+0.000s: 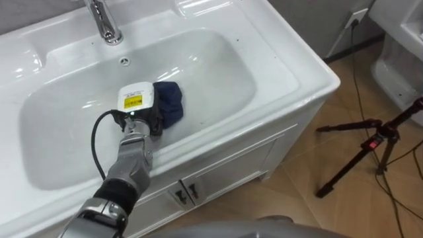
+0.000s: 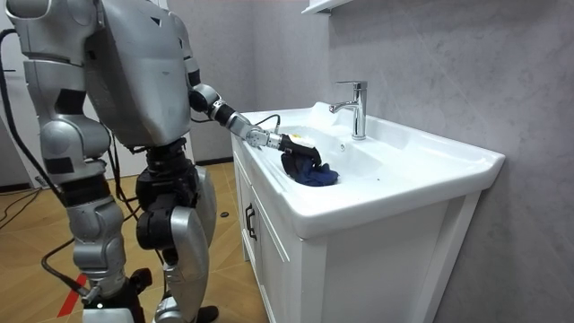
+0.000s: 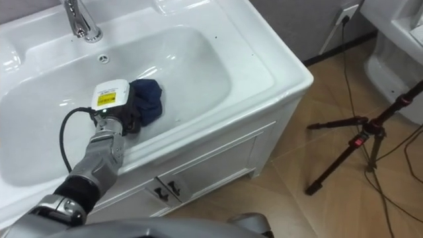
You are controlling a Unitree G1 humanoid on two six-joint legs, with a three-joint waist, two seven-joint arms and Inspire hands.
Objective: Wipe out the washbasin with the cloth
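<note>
Reaching into the white basin (image 1: 218, 73) from the front of the vanity, the standing robot sets its left hand (image 1: 137, 106) on a dark blue cloth (image 1: 172, 102). The cloth lies on the near slope of the bowl, well apart from the chrome tap (image 1: 102, 20) at the back. Whether the hand clenches the cloth or only presses down on it cannot be told, since the back of the hand covers the contact. The right hand (image 2: 112, 292) hangs low at the robot's side in the room view, and its state cannot be told either. The cloth is bunched into a loose, rumpled lump with soft folds, and part of it spills out beyond the hand toward the robot's right. By its look it is light, limp and easily crushed, likely to slide readily over the glossy glazed surface and to roll up rather than stay spread. It is probably best held at the thick, gathered middle, with steady downward pressure so it drags along instead of slipping free. The basin itself looks hard, smooth and curved, with bright reflections and no obvious dirt. A flat white worktop (image 1: 291, 49) rims the bowl, and a black tripod (image 1: 370, 142) stands on the wooden floor to the robot's right.
</note>
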